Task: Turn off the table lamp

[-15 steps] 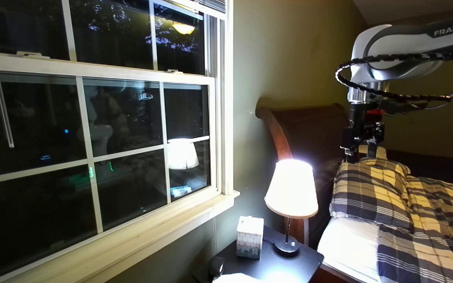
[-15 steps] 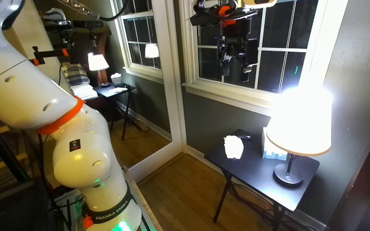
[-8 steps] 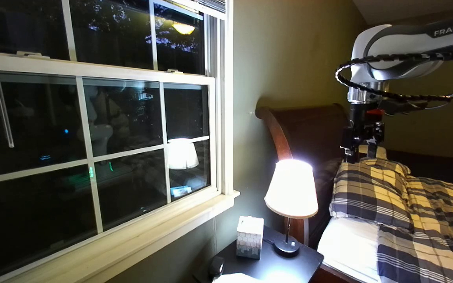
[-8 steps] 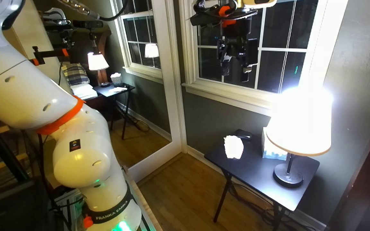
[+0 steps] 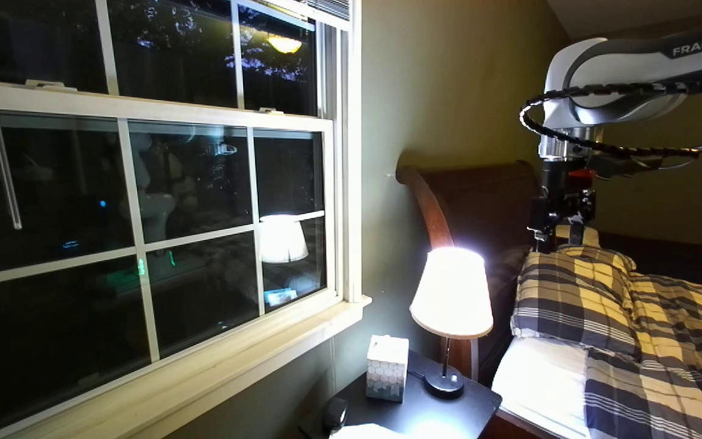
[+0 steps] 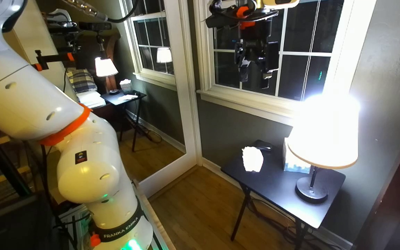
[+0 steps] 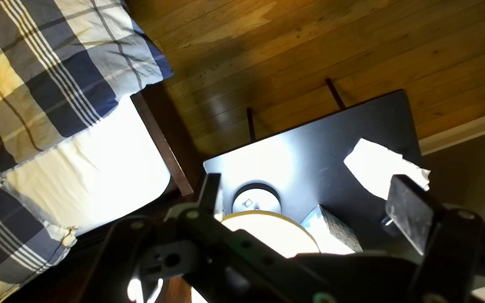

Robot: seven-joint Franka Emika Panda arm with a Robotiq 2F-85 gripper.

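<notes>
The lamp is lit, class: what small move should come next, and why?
Probably lower the open gripper toward the base of the table lamp, clear of its shade: the lamp glows, the gripper hangs higher, empty, and a small square, perhaps a switch, marks the base.

End effector (image 7: pixel 306 191) spread, partly hiding lit lamp (image 7: pixel 270 228).

Wrist view facing down, exterior views side-on; all sharing table lamp (image 5: pixel 451 292)

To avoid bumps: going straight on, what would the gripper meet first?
The gripper points down, probably at the black table beside the lamp; depth is unclear, so the lampshade could come first.
</notes>
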